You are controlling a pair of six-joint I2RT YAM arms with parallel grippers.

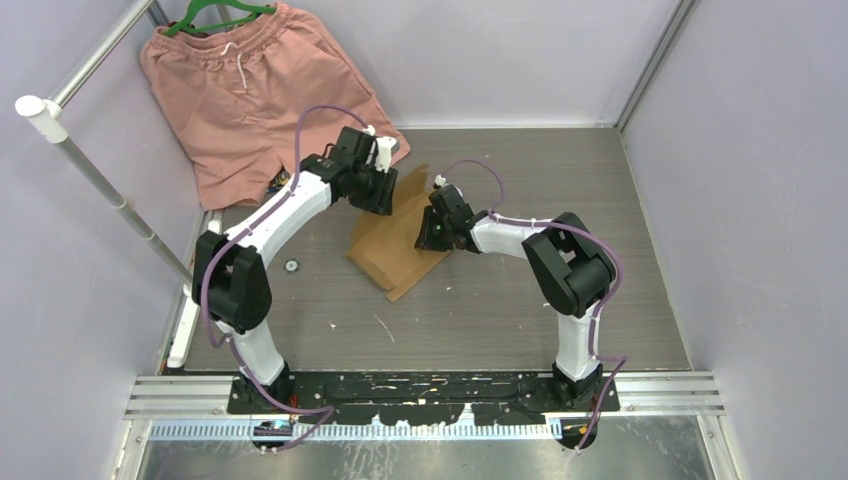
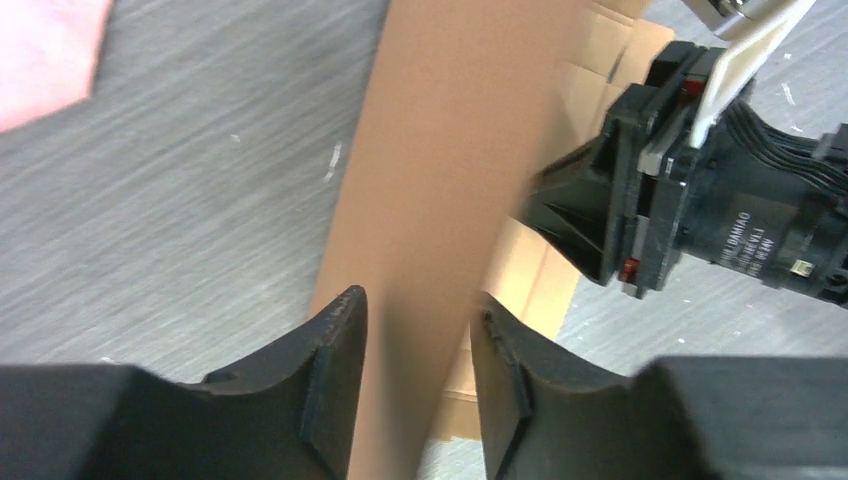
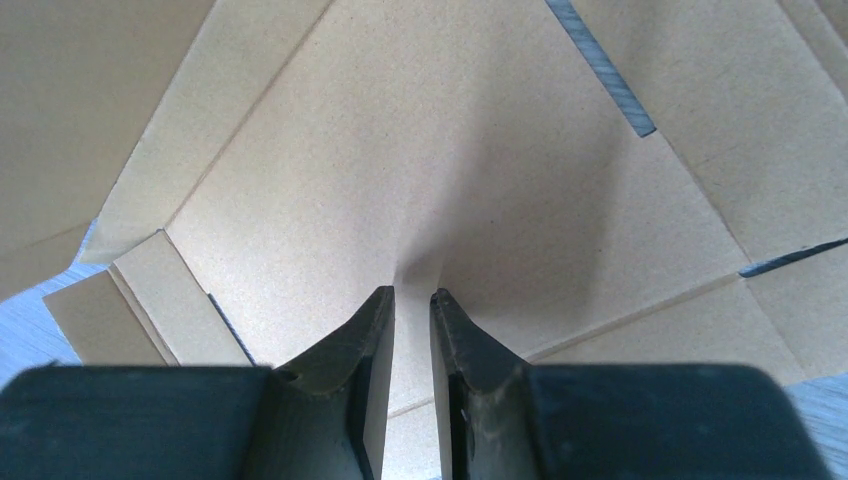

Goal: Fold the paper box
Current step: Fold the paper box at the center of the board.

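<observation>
One paper box (image 1: 395, 250) on the bench (image 1: 520, 300), a brown die-cut sheet, part folded. It lies mid-bench between my two arms, just right of the shorts' lower corner. Most of it is flat on the bench, and one panel stands up along its far side.

Two grippers, both at the box.

Left gripper (image 1: 388, 198) (image 2: 415, 365): two fingers (image 2: 335, 370) spread apart, straddling the raised panel of the paper box (image 2: 450, 150), which runs down into the gap between them. I can't tell whether either pad touches the card. No clamp visible.

Right gripper (image 1: 430, 232) (image 3: 412, 310): two fingers (image 3: 370, 340) nearly pressed together, with a narrow slit between them and card showing in the slit. The sheet (image 3: 420, 150) is flat right at the tips, so it is pressing on the box, not pinching it. In the left wrist view my right gripper (image 2: 560, 215) comes in from the right, its tips down on the flat part of the box, beyond the upright panel.

In the right wrist view I count three slots cut in the card: one at upper right, one at mid right and one at lower left. There are several crease lines, and one small tab at lower left.

Rest of the scene:
- One pair of salmon-pink shorts (image 1: 250, 90) (image 2: 40, 50), on one green hanger (image 1: 215, 15), at far left with the hem resting on the bench.
- One small round piece (image 1: 292, 266), on the bench left of the box and apart from it.
- Metal rail poles (image 1: 100, 180) along the left wall.
</observation>
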